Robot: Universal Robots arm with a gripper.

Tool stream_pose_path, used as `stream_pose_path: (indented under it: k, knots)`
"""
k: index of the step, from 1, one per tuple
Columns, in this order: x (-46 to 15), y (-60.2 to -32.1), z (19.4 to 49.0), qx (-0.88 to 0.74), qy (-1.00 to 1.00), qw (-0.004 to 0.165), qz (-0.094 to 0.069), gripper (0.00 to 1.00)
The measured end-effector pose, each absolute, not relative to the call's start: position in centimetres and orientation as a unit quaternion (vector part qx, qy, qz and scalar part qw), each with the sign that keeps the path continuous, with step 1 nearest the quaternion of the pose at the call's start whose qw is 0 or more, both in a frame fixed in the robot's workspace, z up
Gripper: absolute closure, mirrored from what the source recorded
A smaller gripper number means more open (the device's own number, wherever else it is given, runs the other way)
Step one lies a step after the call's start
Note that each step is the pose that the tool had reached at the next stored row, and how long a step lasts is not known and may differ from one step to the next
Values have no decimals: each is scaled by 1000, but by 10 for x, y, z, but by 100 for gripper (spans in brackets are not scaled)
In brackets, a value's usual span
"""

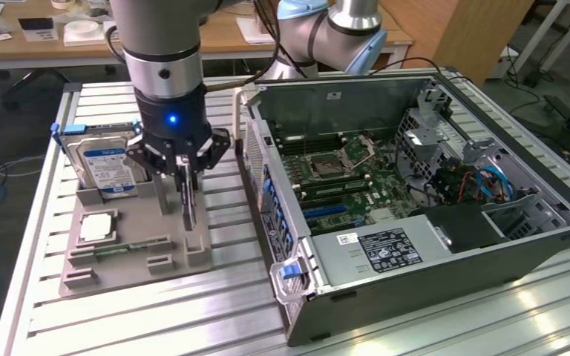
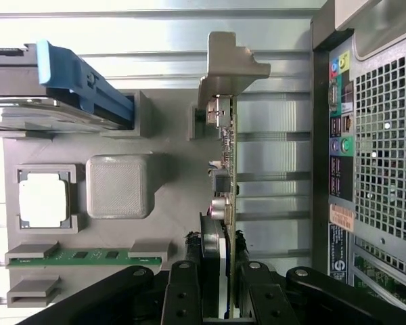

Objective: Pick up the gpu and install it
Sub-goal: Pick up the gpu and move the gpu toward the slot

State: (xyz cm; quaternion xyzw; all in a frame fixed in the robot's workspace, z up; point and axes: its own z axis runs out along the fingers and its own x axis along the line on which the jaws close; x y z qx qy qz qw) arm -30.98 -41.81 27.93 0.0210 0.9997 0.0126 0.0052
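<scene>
gpu (image 2: 228, 162) bracket (image 2: 227, 64) dull metal; holder (image 2: 172, 203) matt plastic

one gpu (image 1: 187, 202), one hard drive (image 1: 107, 167)

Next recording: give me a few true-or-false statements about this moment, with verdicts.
1. The end effector is closed on the graphics card. True.
2. The graphics card is already seated inside the computer case. False: it stands outside the case, over the grey tray.
3. A hard drive stands on edge in the grey tray. True.
4. The computer case has its side panel on. False: the side is open and the motherboard shows.
</scene>
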Motion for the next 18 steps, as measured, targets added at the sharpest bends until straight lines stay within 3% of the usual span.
stream_pose_path:
  k: [18]
  knots:
    - [-310, -418, 306, 21, 1000, 5, 14, 73]
